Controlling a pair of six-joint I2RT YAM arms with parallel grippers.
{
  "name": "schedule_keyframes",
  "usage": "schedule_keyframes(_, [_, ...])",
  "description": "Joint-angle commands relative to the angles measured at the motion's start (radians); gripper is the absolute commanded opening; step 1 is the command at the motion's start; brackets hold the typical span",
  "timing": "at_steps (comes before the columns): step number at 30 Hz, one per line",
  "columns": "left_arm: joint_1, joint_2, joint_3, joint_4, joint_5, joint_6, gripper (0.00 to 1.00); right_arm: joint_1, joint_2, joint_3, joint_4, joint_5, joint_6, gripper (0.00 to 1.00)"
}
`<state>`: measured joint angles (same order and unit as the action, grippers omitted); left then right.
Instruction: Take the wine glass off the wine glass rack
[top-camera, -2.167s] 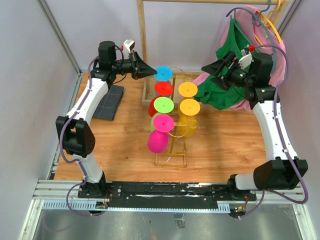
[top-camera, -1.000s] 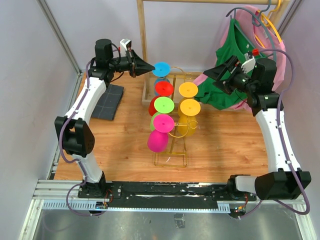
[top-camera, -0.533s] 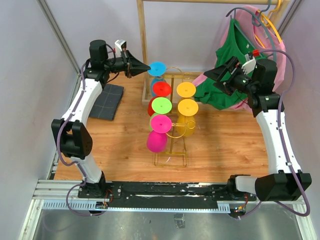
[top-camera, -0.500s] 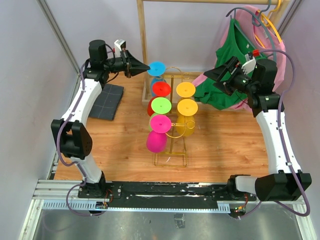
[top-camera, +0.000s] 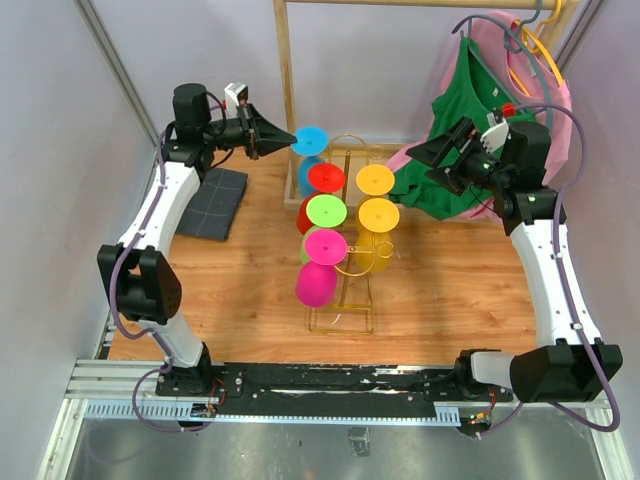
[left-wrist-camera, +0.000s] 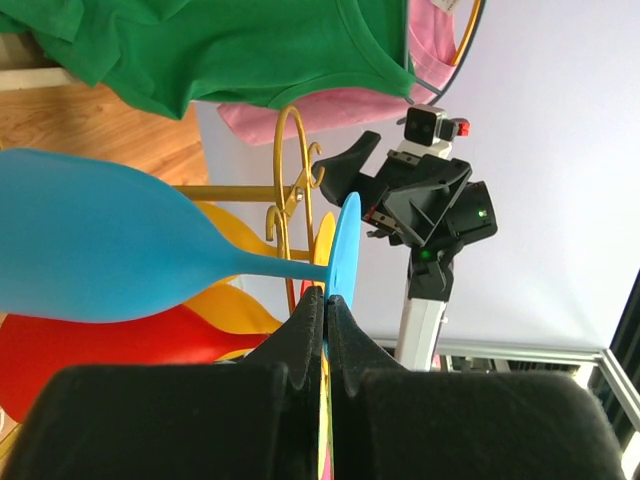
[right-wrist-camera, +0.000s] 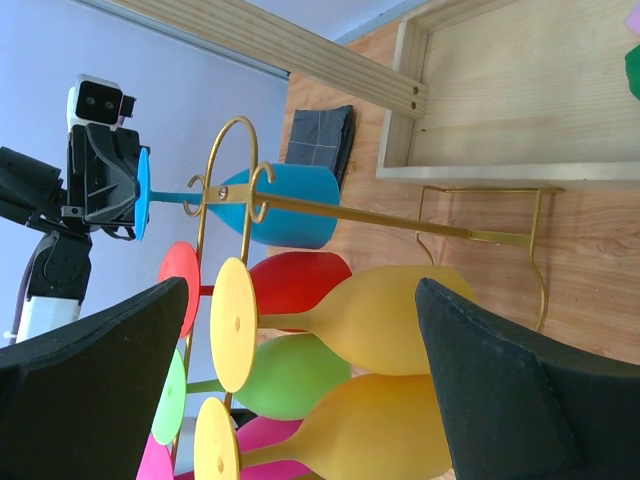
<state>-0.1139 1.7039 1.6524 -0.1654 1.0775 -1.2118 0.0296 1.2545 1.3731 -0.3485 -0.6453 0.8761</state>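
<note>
My left gripper (top-camera: 291, 139) is shut on the rim of the round foot of the blue wine glass (top-camera: 309, 141). The glass hangs upside down at the far top end of the gold wire wine glass rack (top-camera: 341, 329). In the left wrist view the jaws (left-wrist-camera: 326, 297) pinch the foot's edge, and the blue wine glass bowl (left-wrist-camera: 90, 250) stretches left past the rack's hooks (left-wrist-camera: 285, 160). My right gripper (top-camera: 428, 158) hangs open to the right of the rack, holding nothing. From the right wrist the blue wine glass (right-wrist-camera: 285, 205) shows its stem beside the end hooks of the rack (right-wrist-camera: 480, 236).
Red (top-camera: 326, 177), green (top-camera: 326, 210), pink (top-camera: 325, 246) and two yellow glasses (top-camera: 377, 198) hang on the rack. Behind it are a wooden tray (right-wrist-camera: 500, 90) and a clothes rail upright (top-camera: 284, 70), with green and pink garments (top-camera: 470, 90) at the far right. A dark cloth (top-camera: 216, 202) lies left.
My left arm has drawn back to the left with the blue glass's foot in its jaws, so the glass has slid left along the rack. The right gripper has stayed almost still.
</note>
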Motion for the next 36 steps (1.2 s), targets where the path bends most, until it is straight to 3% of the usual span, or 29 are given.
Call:
schedule_keyframes(1, [0.015, -0.045, -0.013, 0.02, 0.036, 0.01, 0.0, -0.01, -0.025, -0.009, 0.002, 0.003, -0.021, 0.99])
schedule_keyframes(11, [0.217, -0.01, 0.072, 0.015, 0.12, 0.083, 0.0, -0.01, 0.01, 0.123, -0.041, -0.022, -0.051, 0.99])
schedule_keyframes(19, [0.304, -0.011, 0.21, -0.151, 0.272, 0.328, 0.0, 0.008, 0.102, 0.322, -0.075, -0.108, -0.072, 0.99])
schedule_keyframes(23, [0.288, -0.081, 0.203, 0.001, 0.304, 0.279, 0.0, 0.069, 0.158, 0.432, -0.093, -0.15, -0.093, 0.99])
schedule_keyframes(28, [0.218, -0.156, 0.175, 0.383, 0.362, 0.134, 0.0, 0.156, 0.22, 0.541, -0.111, -0.19, -0.114, 0.98])
schedule_keyframes(36, [0.108, -0.207, 0.264, 0.406, 0.405, 0.295, 0.0, 0.195, 0.238, 0.573, -0.11, -0.223, -0.126, 0.99])
